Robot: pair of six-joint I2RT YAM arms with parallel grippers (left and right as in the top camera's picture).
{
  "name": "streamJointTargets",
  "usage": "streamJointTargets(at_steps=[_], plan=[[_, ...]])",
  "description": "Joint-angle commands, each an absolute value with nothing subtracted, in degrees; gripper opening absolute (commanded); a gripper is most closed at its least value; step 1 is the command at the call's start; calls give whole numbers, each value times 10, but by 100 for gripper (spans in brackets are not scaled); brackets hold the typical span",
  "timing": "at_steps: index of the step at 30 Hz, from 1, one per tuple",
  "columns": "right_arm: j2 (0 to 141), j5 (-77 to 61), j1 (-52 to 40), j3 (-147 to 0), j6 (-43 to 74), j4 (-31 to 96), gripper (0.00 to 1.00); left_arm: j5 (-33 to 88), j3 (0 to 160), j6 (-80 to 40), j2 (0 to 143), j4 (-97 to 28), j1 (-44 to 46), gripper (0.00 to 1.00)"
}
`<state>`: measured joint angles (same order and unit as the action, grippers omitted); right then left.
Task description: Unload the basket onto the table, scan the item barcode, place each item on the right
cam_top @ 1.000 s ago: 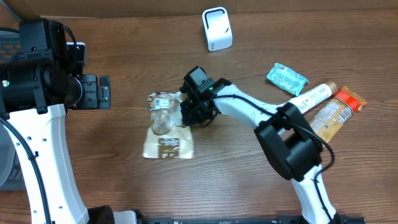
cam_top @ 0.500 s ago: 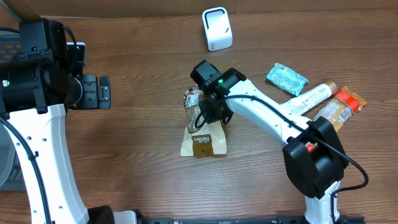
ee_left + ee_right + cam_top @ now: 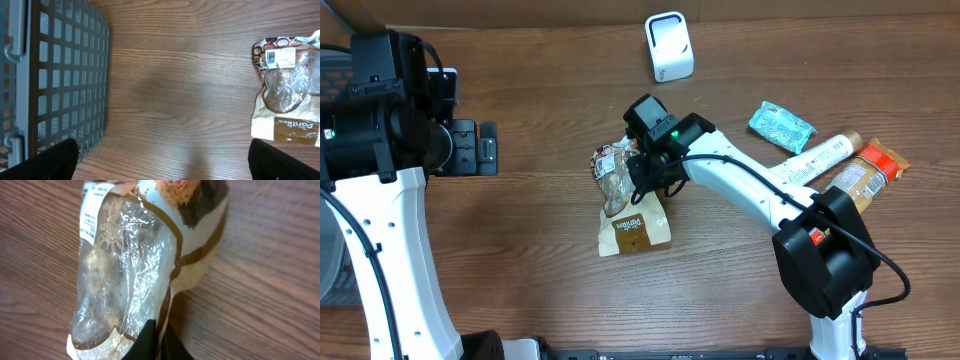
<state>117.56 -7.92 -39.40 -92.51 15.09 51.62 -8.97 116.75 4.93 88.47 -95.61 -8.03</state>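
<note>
The item is a brown and cream snack bag [image 3: 632, 228] with a clear window, lying tilted at the table's middle. My right gripper [image 3: 645, 180] is shut on its side edge; in the right wrist view the bag [image 3: 130, 275] fills the frame and the two black fingertips [image 3: 150, 342] pinch its seam at my right gripper [image 3: 161, 340]. A white barcode label [image 3: 91, 212] sits at the bag's top end, also seen as the label [image 3: 280, 57] on the bag [image 3: 287, 95]. The white scanner [image 3: 669, 46] stands at the back. My left gripper [image 3: 162, 160] hangs open over bare wood, far left of the bag.
A grey mesh basket [image 3: 55, 75] lies by the left arm. At the right are a teal packet [image 3: 781, 126], a white tube [image 3: 820, 155] and an orange packet [image 3: 860, 180].
My right gripper carried the bag to the right, then drew it slightly back left and turned it. The left arm has stayed still.
</note>
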Motion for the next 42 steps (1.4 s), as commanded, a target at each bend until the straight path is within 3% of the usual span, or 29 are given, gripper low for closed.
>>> streamJointTargets(at_steps=[1,10,13,16,23,36,42], plan=[[1192,-114,-379,-904,165,503,4,-87,1170,60,888,-955,-83,100],[1199,-247,-287,-814,147,403,4,-87,1170,60,888,-955,-83,100],[1200,-314,-252,-795,117,380,17,-87,1170,60,888,-955,-83,100],[1200,-330,-227,-779,104,368,37,-87,1170,60,888,-955,-83,100],[1214,-358,-203,-764,72,353,55,-87,1170,60,888,-955,-83,100],[1334,-494,-248,-764,123,243,57,-87,1170,60,888,-955,-83,100],[1334,-427,-288,-764,208,208,38,-87,1170,60,888,-955,-83,100]])
